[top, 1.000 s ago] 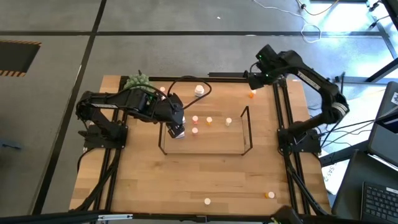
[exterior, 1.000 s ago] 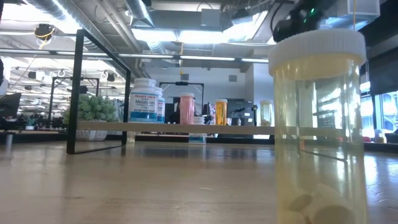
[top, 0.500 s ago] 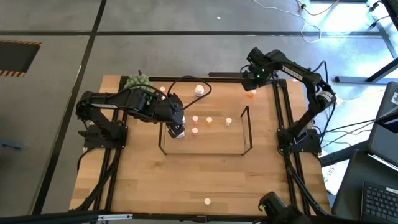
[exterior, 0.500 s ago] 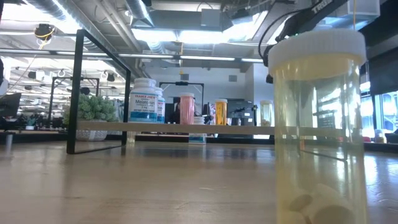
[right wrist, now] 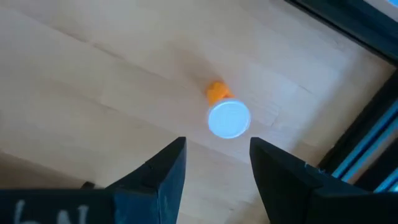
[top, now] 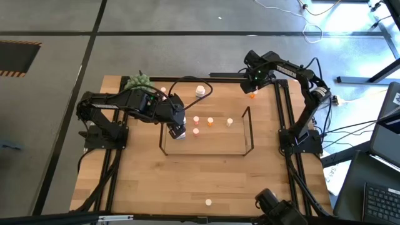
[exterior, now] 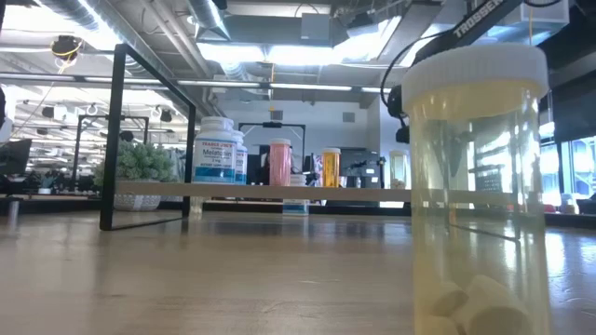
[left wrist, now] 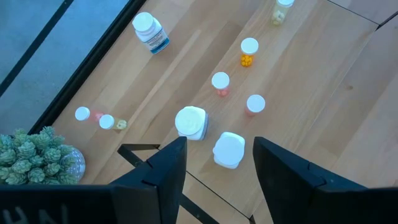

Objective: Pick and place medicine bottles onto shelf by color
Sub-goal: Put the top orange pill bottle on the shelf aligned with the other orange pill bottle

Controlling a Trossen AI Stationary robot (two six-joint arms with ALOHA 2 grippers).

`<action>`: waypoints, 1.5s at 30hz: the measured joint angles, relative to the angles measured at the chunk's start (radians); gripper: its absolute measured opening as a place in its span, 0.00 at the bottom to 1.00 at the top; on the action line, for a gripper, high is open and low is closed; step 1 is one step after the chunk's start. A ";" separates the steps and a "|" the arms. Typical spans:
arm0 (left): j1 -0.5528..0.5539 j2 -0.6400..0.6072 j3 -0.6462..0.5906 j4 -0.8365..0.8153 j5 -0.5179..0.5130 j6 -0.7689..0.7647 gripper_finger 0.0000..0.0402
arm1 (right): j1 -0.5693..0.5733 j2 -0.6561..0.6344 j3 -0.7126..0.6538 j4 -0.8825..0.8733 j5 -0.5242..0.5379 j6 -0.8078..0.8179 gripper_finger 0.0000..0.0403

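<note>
Near the far right corner of the wooden surface [top: 144, 187], the right end effector [right wrist: 214, 163] hangs with its dark fingers spread apart directly over a small orange bottle with a white cap [right wrist: 227, 117], which stands upright on the bare wood, untouched. Toward the middle, the black wire shelf with a pale wood base [top: 248, 132] carries several bottles: two larger white ones [left wrist: 228, 149] at its left end, then smaller pink [left wrist: 255, 104] and orange [left wrist: 249, 51] ones along it. The left end effector [left wrist: 214, 158] hovers above those two white bottles, fingers parted and gripping nothing. Another white bottle [top: 200, 90] stands behind the shelf, near the far edge. A cream-coloured bottle [top: 208, 202] stands by the near edge.
</note>
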 joint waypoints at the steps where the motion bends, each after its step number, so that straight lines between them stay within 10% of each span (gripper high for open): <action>1: 0.000 0.000 0.000 0.000 0.000 0.000 0.44 | -0.001 0.006 0.000 0.000 0.003 0.000 0.44; 45: 0.000 0.000 0.000 0.000 0.008 0.000 0.45 | -0.010 0.108 0.001 0.051 0.036 -0.021 0.30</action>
